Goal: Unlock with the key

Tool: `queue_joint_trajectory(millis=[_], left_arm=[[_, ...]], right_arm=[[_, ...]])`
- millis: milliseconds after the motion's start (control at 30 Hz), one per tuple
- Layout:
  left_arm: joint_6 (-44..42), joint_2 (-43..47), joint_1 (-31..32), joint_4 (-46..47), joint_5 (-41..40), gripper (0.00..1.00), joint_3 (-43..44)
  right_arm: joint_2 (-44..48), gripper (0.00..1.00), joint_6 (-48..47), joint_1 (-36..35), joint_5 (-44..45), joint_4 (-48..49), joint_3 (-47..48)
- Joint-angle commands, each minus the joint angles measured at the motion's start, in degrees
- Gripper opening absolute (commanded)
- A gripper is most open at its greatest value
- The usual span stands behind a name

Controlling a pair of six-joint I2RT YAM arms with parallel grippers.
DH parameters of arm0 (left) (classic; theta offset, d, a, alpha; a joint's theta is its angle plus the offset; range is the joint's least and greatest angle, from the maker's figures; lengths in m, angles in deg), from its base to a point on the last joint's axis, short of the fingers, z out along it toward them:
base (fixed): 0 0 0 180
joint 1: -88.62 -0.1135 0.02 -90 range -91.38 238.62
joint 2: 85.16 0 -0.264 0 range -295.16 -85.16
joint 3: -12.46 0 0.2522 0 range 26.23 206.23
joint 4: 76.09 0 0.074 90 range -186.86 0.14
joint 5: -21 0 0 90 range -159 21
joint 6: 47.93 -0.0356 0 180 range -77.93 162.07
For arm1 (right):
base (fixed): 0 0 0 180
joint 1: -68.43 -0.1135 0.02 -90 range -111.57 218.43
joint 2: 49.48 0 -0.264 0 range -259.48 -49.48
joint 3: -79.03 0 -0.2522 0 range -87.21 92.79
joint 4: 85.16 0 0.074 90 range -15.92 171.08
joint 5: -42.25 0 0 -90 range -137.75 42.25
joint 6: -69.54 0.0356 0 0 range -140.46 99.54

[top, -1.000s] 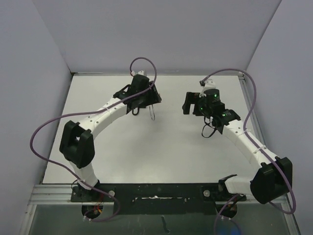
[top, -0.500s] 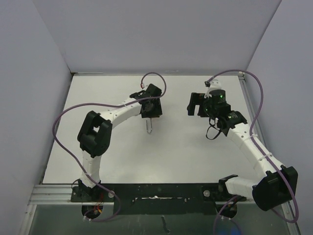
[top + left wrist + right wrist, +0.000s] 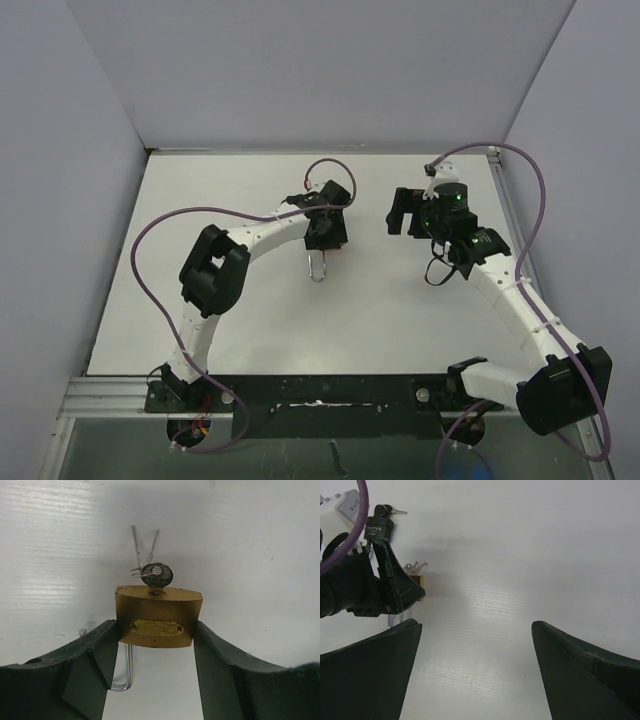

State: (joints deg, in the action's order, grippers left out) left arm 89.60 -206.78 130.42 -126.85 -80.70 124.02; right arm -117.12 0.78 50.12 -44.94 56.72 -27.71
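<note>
A brass padlock is clamped by its two sides between the fingers of my left gripper, just above the table. A silver key sits in its keyhole at the far end, and spare keys fan out behind it. The steel shackle points back toward the wrist beside the left finger; I cannot tell whether it is latched. In the top view the left gripper is at mid-table with the shackle below it. My right gripper is open and empty to the right, and also shows in its wrist view.
White table enclosed by grey walls. The right wrist view shows the left gripper's fingers with the padlock at far left. A purple cable crosses that view's top left corner.
My left arm has swung right and a little nearer with the padlock held. My right gripper has shifted slightly right and stayed open.
</note>
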Motion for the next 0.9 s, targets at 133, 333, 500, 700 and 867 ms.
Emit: queue_joint_trajectory(millis=[133, 333, 500, 700, 867], left_arm=[[3.2, -1.6, 0.6, 1.5, 0.2, 0.00, 2.6], [3.1, -1.8, 1.0, 2.7, 0.7, 0.00, 1.4], [1.8, -2.5, 1.7, 3.2, 0.8, 0.00, 0.8], [0.8, -3.6, 2.5, 2.7, 0.4, 0.00, 0.7], [1.1, -4.3, 2.5, 2.3, 1.0, 0.08, 0.7]], right_arm=[[3.9, 0.98, -0.5, 1.9, -0.8, 0.9, 0.4], [3.7, 0.98, -0.2, 2.3, -1.6, 1.1, 0.2], [3.5, 0.98, -0.1, 2.4, -1.9, 1.2, 0.1], [3.5, 0.98, 0.0, 2.6, -2.0, 1.0, 0.1], [3.6, 0.98, 0.3, 2.8, -2.2, 1.0, -0.1]])
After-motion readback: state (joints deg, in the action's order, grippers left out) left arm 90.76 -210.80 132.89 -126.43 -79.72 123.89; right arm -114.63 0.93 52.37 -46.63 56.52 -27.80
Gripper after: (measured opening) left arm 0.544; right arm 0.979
